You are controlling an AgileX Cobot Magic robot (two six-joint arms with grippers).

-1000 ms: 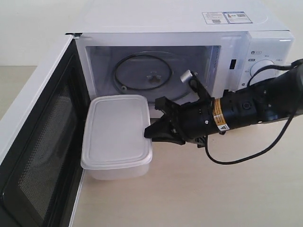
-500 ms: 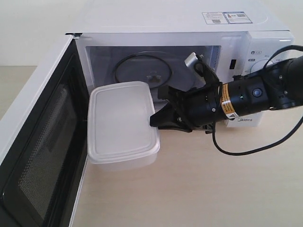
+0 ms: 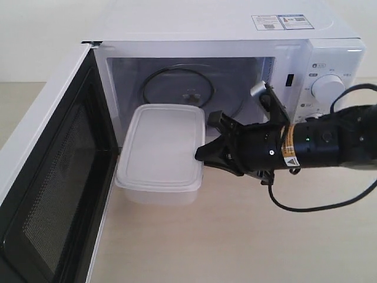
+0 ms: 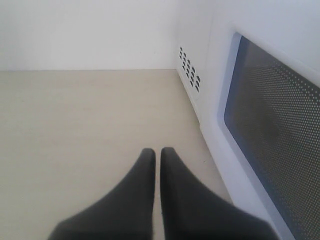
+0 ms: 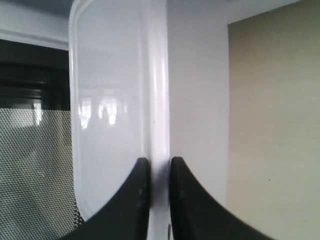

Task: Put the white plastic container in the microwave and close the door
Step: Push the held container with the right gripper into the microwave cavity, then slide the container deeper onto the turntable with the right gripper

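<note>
The white plastic container (image 3: 164, 152) hangs level just above the table, in front of the microwave (image 3: 230, 35) opening, with its far end at the cavity's sill. My right gripper (image 3: 202, 154) is shut on the rim of its right edge; in the right wrist view the fingers (image 5: 134, 195) pinch the container's rim (image 5: 159, 125). The door (image 3: 50, 171) stands wide open on the left, mesh inner face showing. My left gripper (image 4: 157, 152) is shut with nothing in it, beside the door's outer window (image 4: 272, 145); the exterior view does not show it.
The glass turntable (image 3: 178, 89) lies inside the cavity behind the container. Dials (image 3: 327, 88) sit on the right panel behind my right arm, and a black cable (image 3: 312, 206) loops under it. Light wooden table (image 3: 247, 242) extends to the front.
My right gripper has carried the container to the right and toward the cavity, lifting it off the table. The arm has turned more level. The door has not moved.
</note>
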